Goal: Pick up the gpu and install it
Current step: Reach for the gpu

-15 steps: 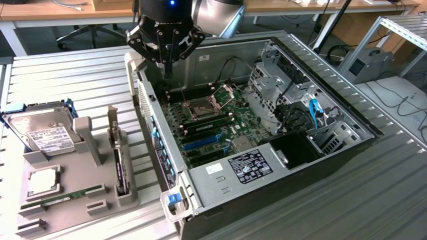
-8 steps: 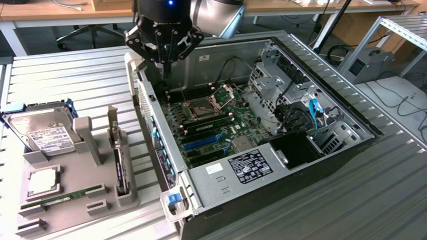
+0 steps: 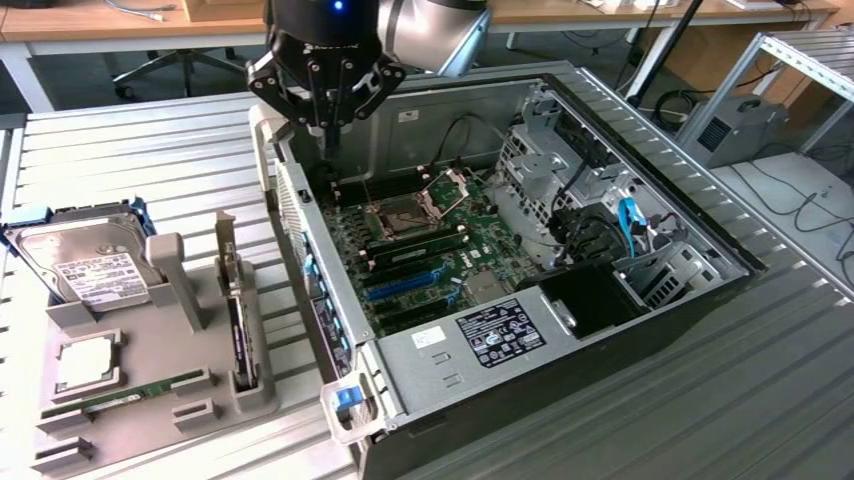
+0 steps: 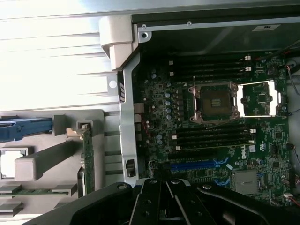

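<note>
Pincer (image 3: 327, 130) above case wall (image 3: 296, 225) | gpu (image 3: 242, 325) upright in holder (image 3: 140, 420)

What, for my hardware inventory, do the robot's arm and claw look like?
The arm ends in a rounded silver-grey housing. The claw is matt black, built of angular linked bars with round pivot screws, and carries faint pale lettering on its body. A small blue light glows just above it.
</note>
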Robot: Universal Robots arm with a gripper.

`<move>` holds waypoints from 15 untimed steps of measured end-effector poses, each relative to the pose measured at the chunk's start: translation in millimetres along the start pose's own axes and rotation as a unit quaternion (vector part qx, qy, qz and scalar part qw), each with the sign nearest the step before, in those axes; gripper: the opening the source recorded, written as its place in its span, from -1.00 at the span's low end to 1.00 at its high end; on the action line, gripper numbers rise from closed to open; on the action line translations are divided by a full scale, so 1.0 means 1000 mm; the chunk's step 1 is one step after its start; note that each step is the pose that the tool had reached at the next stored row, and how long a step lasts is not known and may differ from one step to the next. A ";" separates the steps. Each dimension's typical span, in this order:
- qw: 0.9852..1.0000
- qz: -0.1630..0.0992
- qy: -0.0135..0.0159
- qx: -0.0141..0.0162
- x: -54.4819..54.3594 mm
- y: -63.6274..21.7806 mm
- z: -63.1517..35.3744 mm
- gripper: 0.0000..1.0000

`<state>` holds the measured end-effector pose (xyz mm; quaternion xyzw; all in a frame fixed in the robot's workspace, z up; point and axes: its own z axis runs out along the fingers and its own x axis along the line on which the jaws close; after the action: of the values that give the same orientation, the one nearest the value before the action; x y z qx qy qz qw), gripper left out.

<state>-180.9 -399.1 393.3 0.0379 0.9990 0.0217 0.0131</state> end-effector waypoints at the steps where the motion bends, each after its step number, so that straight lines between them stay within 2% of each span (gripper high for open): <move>1: 1.000 0.000 0.000 0.000 0.000 -0.0001 0.0000 -0.79; 15: 1.000 0.000 0.000 0.000 0.004 -0.0007 -0.0001 -0.79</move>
<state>-185.0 -399.5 393.3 0.0378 0.9990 0.0217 0.0131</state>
